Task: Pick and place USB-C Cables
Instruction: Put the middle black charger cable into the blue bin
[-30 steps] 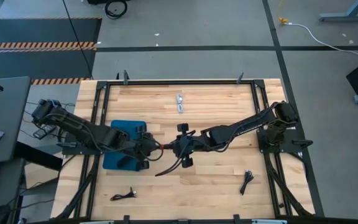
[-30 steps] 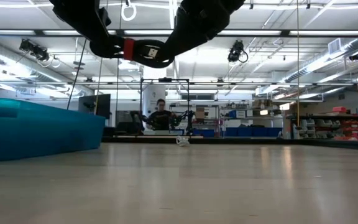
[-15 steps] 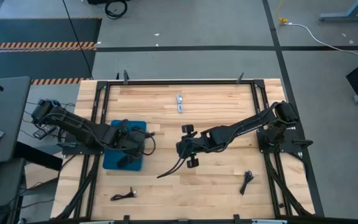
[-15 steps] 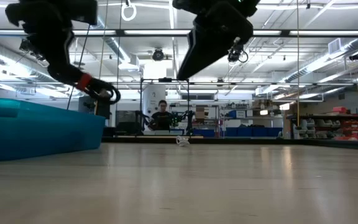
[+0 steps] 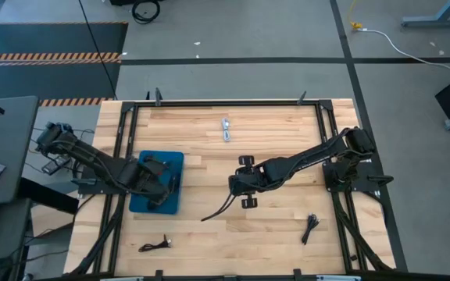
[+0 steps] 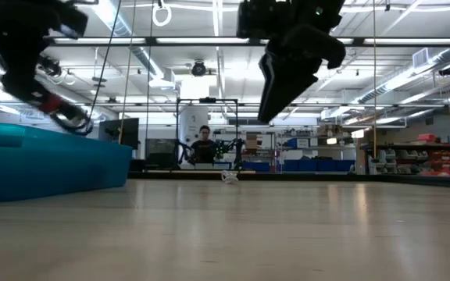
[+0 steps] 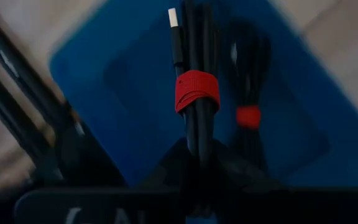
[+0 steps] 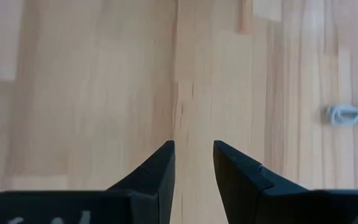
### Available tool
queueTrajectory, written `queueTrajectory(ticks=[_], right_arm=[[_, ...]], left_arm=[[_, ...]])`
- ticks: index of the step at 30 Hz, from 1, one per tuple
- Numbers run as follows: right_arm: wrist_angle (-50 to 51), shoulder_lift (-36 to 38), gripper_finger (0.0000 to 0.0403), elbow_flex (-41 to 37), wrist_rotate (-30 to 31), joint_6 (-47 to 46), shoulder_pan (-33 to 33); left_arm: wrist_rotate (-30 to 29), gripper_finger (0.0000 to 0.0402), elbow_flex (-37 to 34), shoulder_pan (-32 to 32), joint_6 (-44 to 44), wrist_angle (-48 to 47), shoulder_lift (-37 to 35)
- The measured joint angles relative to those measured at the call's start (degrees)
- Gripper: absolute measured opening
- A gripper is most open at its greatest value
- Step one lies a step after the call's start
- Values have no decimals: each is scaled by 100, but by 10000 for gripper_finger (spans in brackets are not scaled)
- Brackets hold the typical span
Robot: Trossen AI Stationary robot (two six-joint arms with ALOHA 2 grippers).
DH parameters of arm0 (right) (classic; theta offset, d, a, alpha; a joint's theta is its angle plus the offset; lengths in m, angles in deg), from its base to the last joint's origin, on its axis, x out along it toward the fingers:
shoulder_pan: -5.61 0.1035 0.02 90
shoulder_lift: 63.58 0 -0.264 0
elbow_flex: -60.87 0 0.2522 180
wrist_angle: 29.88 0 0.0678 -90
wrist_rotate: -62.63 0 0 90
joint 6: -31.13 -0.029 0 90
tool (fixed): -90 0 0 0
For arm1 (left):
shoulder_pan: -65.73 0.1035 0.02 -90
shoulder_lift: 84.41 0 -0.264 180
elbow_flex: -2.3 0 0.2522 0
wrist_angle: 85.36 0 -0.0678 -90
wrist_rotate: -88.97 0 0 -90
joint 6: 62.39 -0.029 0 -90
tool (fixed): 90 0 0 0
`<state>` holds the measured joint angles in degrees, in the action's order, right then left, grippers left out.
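Observation:
My left gripper [image 5: 166,186] hovers over the blue bin [image 5: 141,201], shut on a black USB-C cable bundle [image 7: 194,68] wrapped in a red strap [image 7: 197,91]. The low view shows this gripper [image 6: 73,121] above the bin's rim [image 6: 53,144]. A second black bundle with a red strap [image 7: 248,116] lies on the bin's floor. My right gripper [image 5: 237,186] is open and empty above the table's middle [image 8: 192,149]. A white cable [image 5: 226,129] lies near the far edge. Two black bundles [image 5: 311,227] [image 5: 155,246] rest near the near edge. My left gripper [image 7: 199,158] pinches the black bundle between its two fingers [image 7: 166,169], at the end [image 7: 199,140] just behind the red strap. The bundle runs along the fingers and sticks out forward, plug end [image 7: 174,18] leading. It is lifted clear above the bin's floor.
The white cable also shows in the right wrist view [image 8: 352,114], off to the side of my right fingers. A dark cord [image 5: 216,211] trails from my right wrist over the table. Black frame rails [image 5: 123,133] run along the table's edges. Bare wood lies between the arms.
My left gripper has carried the red-strapped bundle from the table's middle toward the left edge and down, to above the blue bin. My right gripper, which met it at the middle a second ago, has drawn back a little toward the right.

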<state>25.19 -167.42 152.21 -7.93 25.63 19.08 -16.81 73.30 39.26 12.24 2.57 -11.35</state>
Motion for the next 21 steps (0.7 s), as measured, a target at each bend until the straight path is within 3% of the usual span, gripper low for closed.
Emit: queueTrajectory(ticks=[6, 10, 21], right_arm=[[181, 0, 115, 0, 52, -37, -94], [180, 0, 115, 0, 66, -37, -124], [194, 0, 115, 0, 310, 140, -514]], left_arm=[[468, 65, -737, -27, 195, 752, 38], [602, 77, -1182, 28, 81, 1789, 43], [570, 131, -1050, -7, -557, 2119, 41]])
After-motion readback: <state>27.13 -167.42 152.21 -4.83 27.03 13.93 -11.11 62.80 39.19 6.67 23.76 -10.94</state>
